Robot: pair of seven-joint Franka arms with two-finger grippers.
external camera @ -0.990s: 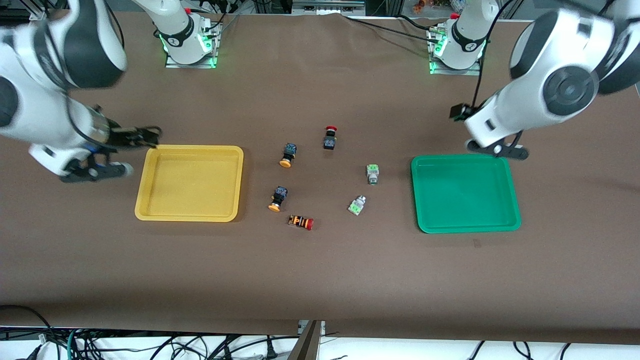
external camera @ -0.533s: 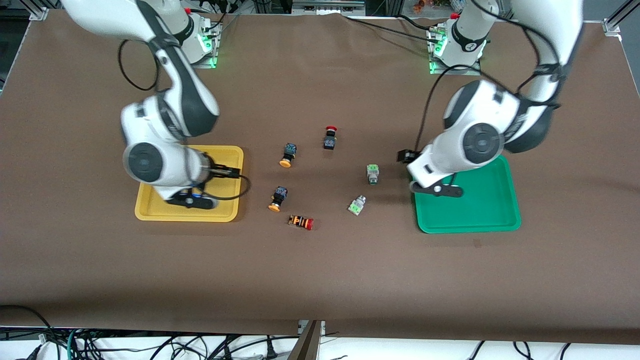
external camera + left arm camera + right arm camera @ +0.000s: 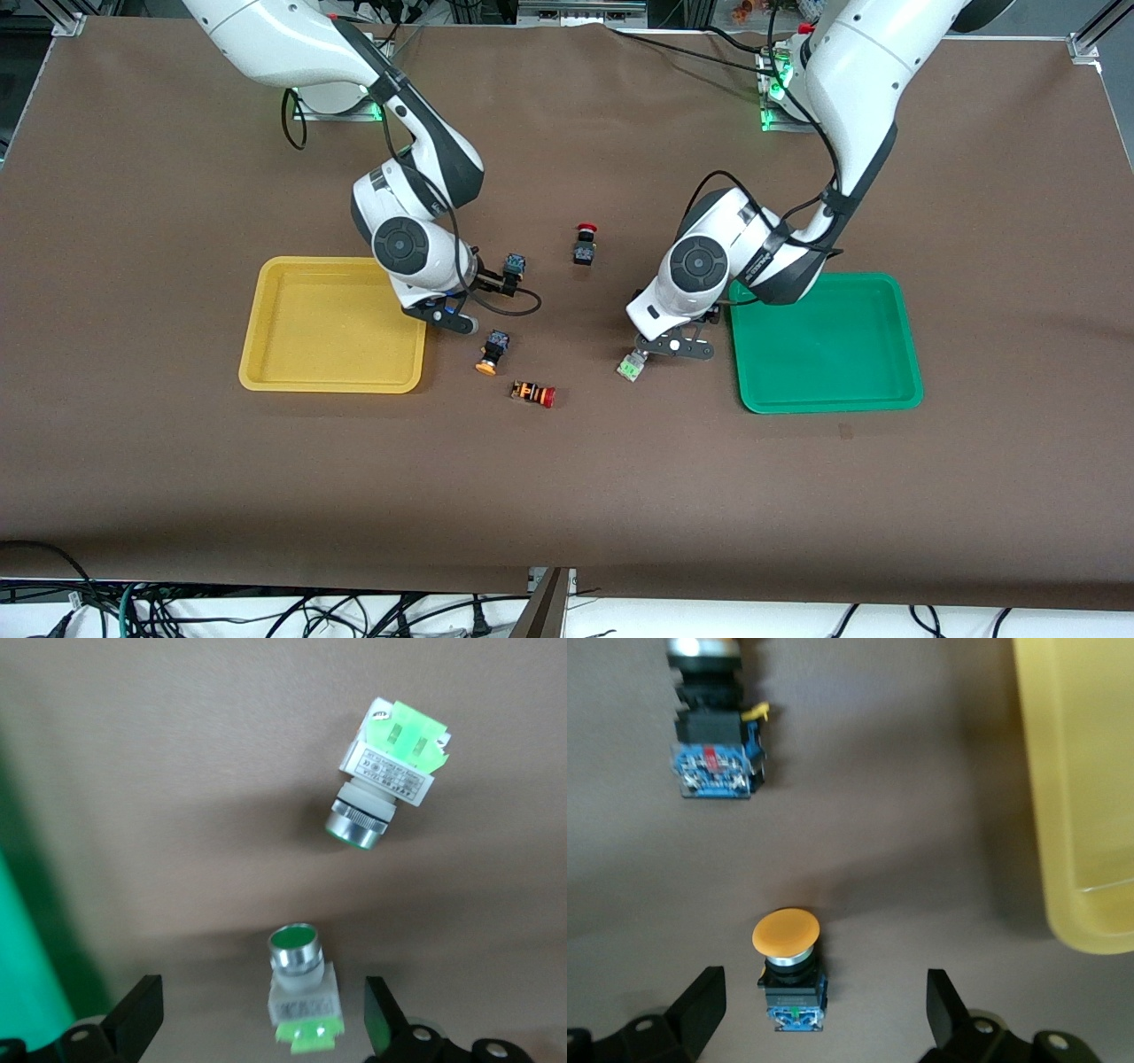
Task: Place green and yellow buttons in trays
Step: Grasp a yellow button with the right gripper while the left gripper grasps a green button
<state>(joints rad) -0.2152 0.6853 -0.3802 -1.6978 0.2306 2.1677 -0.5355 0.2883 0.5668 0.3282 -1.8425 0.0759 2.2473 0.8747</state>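
My right gripper is open, its fingers either side of a yellow-capped black button without touching it. In the front view that gripper covers the button's cap beside the yellow tray. The second yellow button lies nearer the front camera. My left gripper is open astride a grey-white green-faced button; in the front view this gripper hides that button. The second green button lies free. The green tray is beside the left arm.
A black switch with a red cap lies between the arms, farther from the front camera. An orange-striped red-capped switch lies nearest the front camera. Both trays hold nothing.
Both arms have swung in from the table's ends, past their trays, to the buttons in the middle and lowered. No button has moved.
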